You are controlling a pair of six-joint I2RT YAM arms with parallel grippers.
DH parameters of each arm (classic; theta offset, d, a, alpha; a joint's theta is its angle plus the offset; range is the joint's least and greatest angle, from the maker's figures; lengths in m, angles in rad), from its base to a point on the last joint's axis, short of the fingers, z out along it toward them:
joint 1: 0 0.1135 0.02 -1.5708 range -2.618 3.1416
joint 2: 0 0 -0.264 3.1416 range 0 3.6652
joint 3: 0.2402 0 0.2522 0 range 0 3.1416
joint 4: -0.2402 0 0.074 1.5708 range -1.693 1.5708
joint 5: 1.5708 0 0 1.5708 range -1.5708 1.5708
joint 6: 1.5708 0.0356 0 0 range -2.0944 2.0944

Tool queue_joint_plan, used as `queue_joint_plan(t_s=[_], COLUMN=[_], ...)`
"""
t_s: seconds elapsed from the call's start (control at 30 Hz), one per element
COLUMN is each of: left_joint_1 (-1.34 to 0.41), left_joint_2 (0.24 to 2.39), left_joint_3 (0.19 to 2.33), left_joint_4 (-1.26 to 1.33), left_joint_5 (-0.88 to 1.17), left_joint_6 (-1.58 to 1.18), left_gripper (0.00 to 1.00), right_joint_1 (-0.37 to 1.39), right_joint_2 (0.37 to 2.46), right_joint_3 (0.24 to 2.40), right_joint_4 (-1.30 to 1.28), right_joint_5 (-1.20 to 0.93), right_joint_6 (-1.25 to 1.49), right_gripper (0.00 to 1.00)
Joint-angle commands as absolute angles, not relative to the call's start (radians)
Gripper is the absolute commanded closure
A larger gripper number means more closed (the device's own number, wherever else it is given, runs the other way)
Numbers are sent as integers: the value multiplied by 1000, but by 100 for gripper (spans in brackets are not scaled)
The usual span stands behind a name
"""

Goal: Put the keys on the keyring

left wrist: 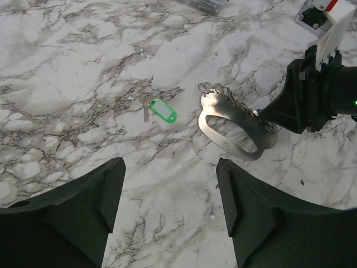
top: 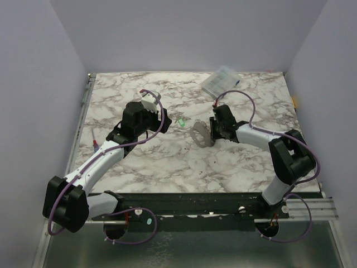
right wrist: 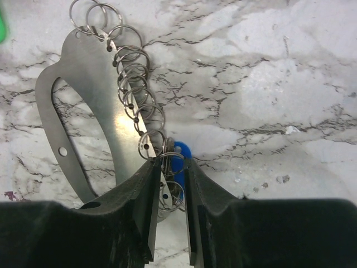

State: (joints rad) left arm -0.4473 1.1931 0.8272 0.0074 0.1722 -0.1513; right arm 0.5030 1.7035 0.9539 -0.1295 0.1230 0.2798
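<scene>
The keyring (top: 201,134) is a flat silvery curved band with several small split rings along one edge, lying on the marble table; it also shows in the left wrist view (left wrist: 234,125) and the right wrist view (right wrist: 95,106). My right gripper (right wrist: 170,167) is at the band's near end, jaws opening slightly around the blue-headed key (right wrist: 179,159) and a small ring beside it. The green-headed key (left wrist: 162,110) lies flat to the left of the band (top: 181,120). My left gripper (left wrist: 170,195) is open and empty, hovering short of the green key.
A clear plastic compartment box (top: 220,81) lies at the back of the table, right of centre. The right arm's black wrist (left wrist: 312,95) sits at the band's right end. Grey walls enclose the table on three sides.
</scene>
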Motion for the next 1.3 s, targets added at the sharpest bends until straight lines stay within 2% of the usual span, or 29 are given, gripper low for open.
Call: queue_joint_plan(t_s=[0.0,0.1,0.27,0.47,0.73,1.27], left_joint_1=[-456,-456,-458,-458,-463,-475], left_joint_2=[1177,1175,1180,1170,1160,1160], left_joint_3=[848,848,851,848,845,846], left_joint_4=[2,2,2,2,2,2], left_joint_5=[190,188,191,186,181,182], left_joint_6=[-135,-134,-134,-134,-132,-128], left_gripper=[27,27,27,27,27,27], right_joint_1=[509,509,509,509,509,509], right_joint_2=[1647,1607,1559,1627,1710,1757], right_joint_3=[928,924,934,1006,1050,1042], right_joint_4=[-154,-166,-187,-263,-292,-262], right_joint_5=[217,246,176,101,122,190], right_joint_6=[319,354,437,538,602,627], right_gripper=[69,68,66,62,67,71])
